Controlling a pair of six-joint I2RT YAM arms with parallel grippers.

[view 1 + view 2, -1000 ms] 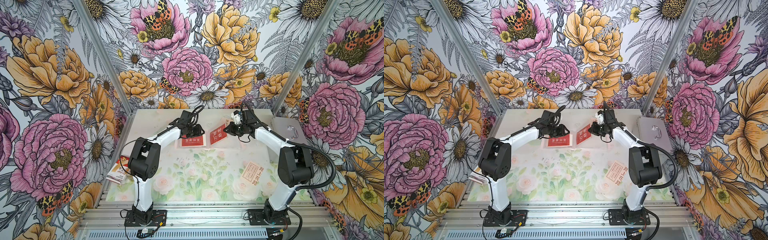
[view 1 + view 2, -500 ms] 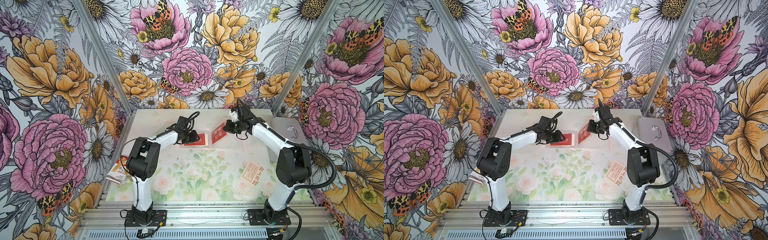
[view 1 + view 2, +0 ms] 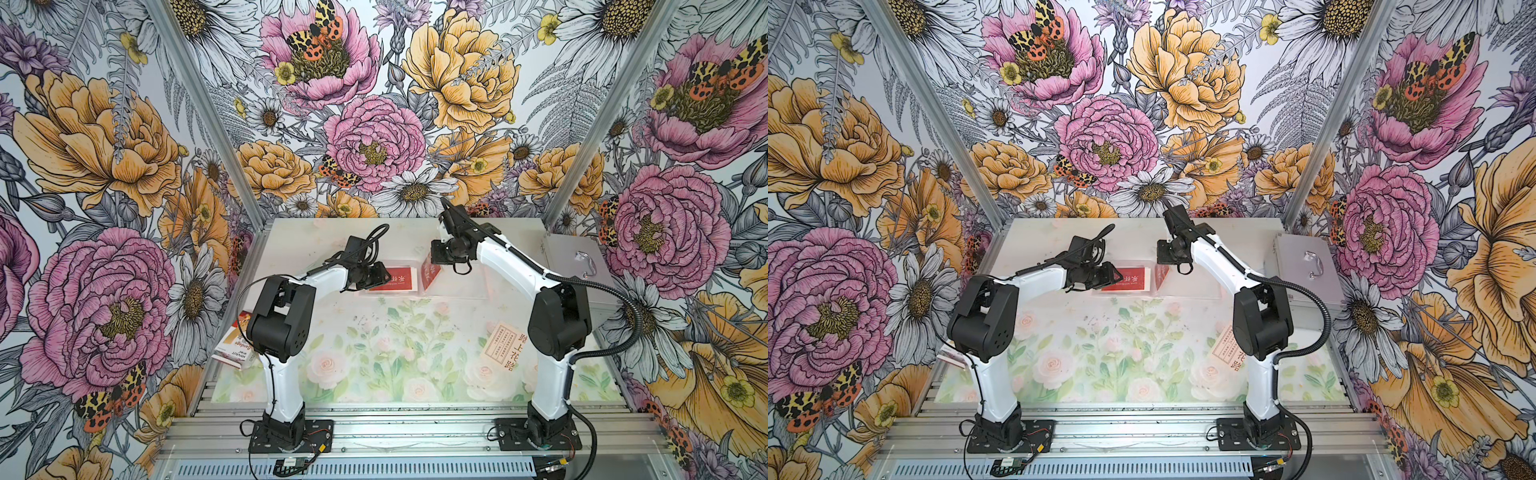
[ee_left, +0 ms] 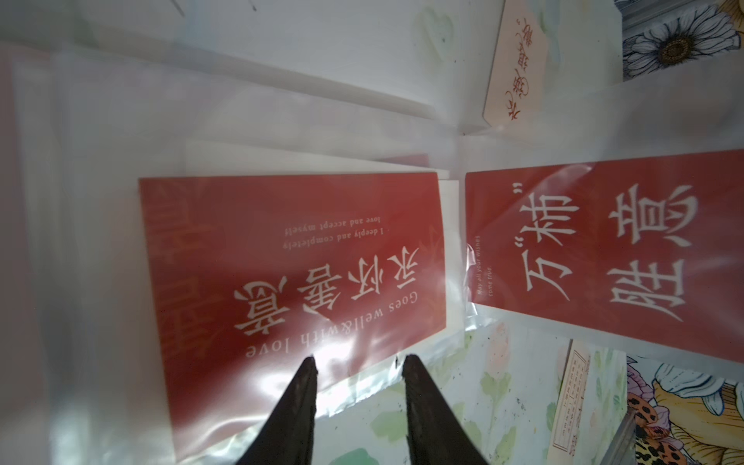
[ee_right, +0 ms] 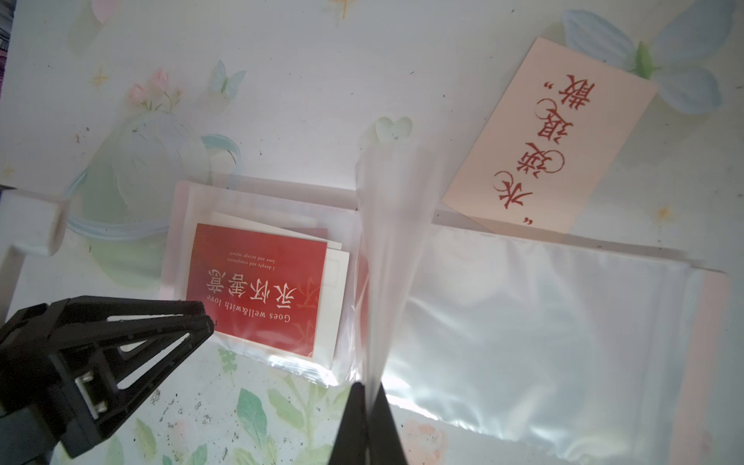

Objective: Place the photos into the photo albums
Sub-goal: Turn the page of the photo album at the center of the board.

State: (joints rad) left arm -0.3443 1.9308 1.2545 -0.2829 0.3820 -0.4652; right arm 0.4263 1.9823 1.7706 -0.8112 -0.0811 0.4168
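At the left edge of the worktop [image 3: 374, 365], a red-and-white carton [image 3: 232, 345] lies partly hidden behind the left arm's elbow. The left end effector [image 3: 386, 275] reaches toward the far middle of the worktop, where the photo album [image 3: 461, 287] lies open. Its fingers [image 4: 298, 406] stand parted with nothing gripped between them. Their tips are over the near edge of a clear pocket on the album's left half.

Inside that pocket a red card [image 4: 294, 257] with white characters lies flat. It rests on a few pale cards [image 5: 336, 282] whose edges show past it.

Just right of it, at the album's spine, the right end effector [image 5: 368, 392] is clenched on a single sleeve page [image 5: 390, 241] and holds it upright above the other pages. A second red card [image 3: 431, 275] sits in that lifted page, steeply tilted. The other clear pages lie flat on the album's right half.

Past the album's far edge a cream card [image 5: 551, 137] with red brush characters rests on the worktop. One of its corners meets the album's edge, but I cannot tell whether it touches or is tucked under. Toward the near right corner, beside the right arm, a framed card [image 3: 503, 345] in cream lies flat by itself. A silver case [image 3: 575, 266] with a handle sits along the right edge.
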